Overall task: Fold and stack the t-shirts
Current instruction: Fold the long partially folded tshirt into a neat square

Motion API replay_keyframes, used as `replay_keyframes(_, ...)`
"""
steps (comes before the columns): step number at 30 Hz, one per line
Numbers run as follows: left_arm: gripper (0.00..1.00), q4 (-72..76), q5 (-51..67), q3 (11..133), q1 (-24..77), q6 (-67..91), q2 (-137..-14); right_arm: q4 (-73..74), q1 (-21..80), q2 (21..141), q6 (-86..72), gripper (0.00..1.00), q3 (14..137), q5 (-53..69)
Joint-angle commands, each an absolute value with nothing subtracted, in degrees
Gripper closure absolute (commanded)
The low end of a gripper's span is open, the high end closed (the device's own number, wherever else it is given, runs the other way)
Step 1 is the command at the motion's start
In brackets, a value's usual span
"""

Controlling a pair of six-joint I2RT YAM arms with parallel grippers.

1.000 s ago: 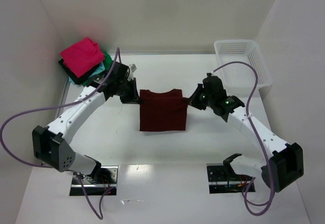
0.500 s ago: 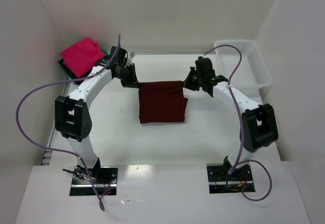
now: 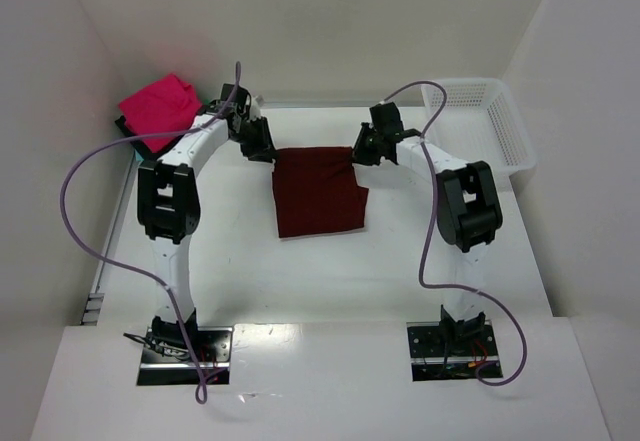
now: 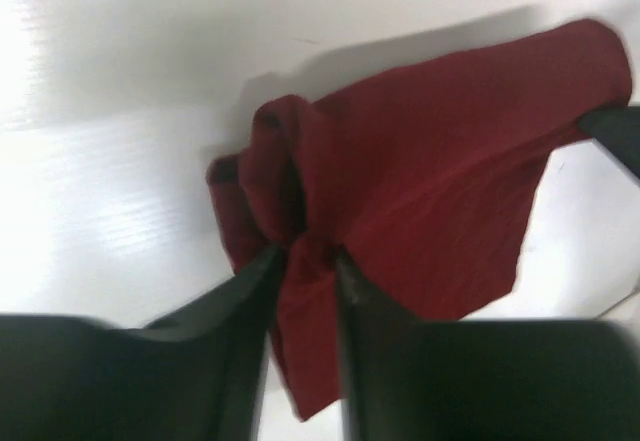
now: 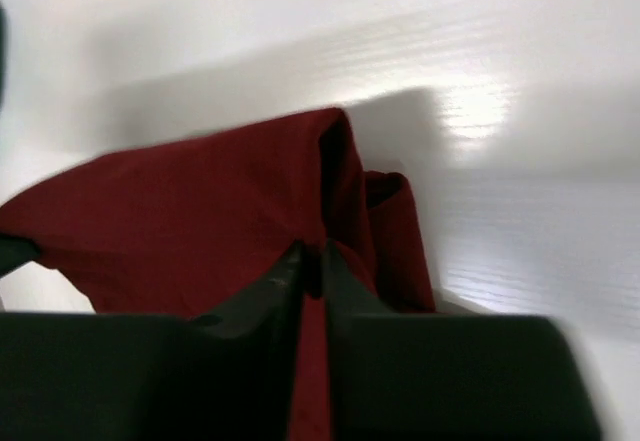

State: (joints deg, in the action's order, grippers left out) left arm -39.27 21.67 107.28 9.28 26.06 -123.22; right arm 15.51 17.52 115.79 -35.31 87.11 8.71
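- Currently the maroon shirt (image 3: 318, 191) lies in the middle of the worktop (image 3: 330, 281) as a rough rectangle, with one arm at each of its far corners.
- The left claw (image 3: 262, 149) has the far left corner. Its wrist view shows a bunched ridge of red cloth between the fingers (image 4: 255, 291), so it is grasping the shirt.
- The right claw (image 3: 362, 151) has the far right corner, its jaws nearly together with a thin fold of cloth clamped between them.
- The step in hand looks like a fold of this shirt, with the far edge being set in place while the near edge rests flat.
- Next, I judge, both claws should lay their corners down evenly and let go together, or the edge may skew.
- The folded stack, with the bright pink shirt (image 3: 158, 109) on top, sits at the far left corner, and the white basket (image 3: 490, 126) stands at the far right.
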Motion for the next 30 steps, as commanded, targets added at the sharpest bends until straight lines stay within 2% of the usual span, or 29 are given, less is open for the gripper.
replay_keyframes(1,0.60,-39.9,23.0,110.0,8.2,24.3,-126.2,16.0,16.4,117.7,-33.9,0.76,90.3,8.5)
replay_keyframes(2,0.46,-39.9,23.0,110.7,8.2,24.3,-126.2,16.0,16.3,118.2,-33.9,0.55,90.3,7.7)
replay_keyframes(3,0.34,-39.4,23.0,111.3,7.7,24.3,-127.0,16.0,16.3,118.2,-33.9,0.44,90.3,7.1)
replay_keyframes(4,0.24,-39.4,22.2,111.3,7.6,24.3,-127.0,16.0,16.3,118.2,-33.9,0.34,90.8,7.1)
replay_keyframes(5,0.20,-39.4,21.4,112.1,7.0,24.3,-127.0,16.0,15.8,118.2,-33.9,0.14,90.8,6.4)
replay_keyframes(8,0.14,-38.8,18.8,113.6,6.3,24.8,-125.8,16.0,15.3,118.2,-33.9,0.07,93.0,6.4)
replay_keyframes(12,0.14,-35.9,18.1,112.7,5.1,24.8,-121.5,16.0,14.7,115.4,-31.9,0.07,94.6,4.5)
replay_keyframes(14,0.15,-33.6,21.1,111.3,5.1,24.8,-120.9,13.5,14.7,114.9,-31.1,0.19,94.6,4.7)
replay_keyframes(15,0.25,-32.9,22.4,110.1,5.1,24.8,-120.8,12.7,14.7,114.3,-31.1,0.28,94.6,5.3)
replay_keyframes(16,0.35,-32.3,24.6,110.0,5.7,25.5,-120.8,12.1,14.7,114.3,-31.1,0.47,94.6,6.5)
replay_keyframes(18,0.57,-31.0,26.2,109.2,6.7,26.1,-120.8,11.4,14.7,115.5,-31.1,0.61,94.6,8.3)
replay_keyframes(19,0.72,-30.5,26.2,109.2,8.0,26.1,-120.8,11.4,14.7,117.0,-31.7,0.76,95.2,9.3)
replay_keyframes(22,0.85,-29.2,28.4,107.8,10.4,26.8,-121.5,11.4,14.7,120.1,-32.4,0.99,96.3,13.5)
replay_keyframes(23,0.93,-28.0,28.9,107.1,10.4,26.8,-121.5,11.4,14.7,120.8,-32.4,1.00,96.3,14.6)
replay_keyframes(24,0.96,-27.3,28.9,105.6,11.2,27.3,-121.5,11.4,14.7,121.4,-33.0,1.00,96.3,15.1)
replay_keyframes(30,0.99,-21.7,26.7,99.3,11.9,30.1,-122.7,10.5,14.7,125.9,-33.0,1.00,95.8,16.7)
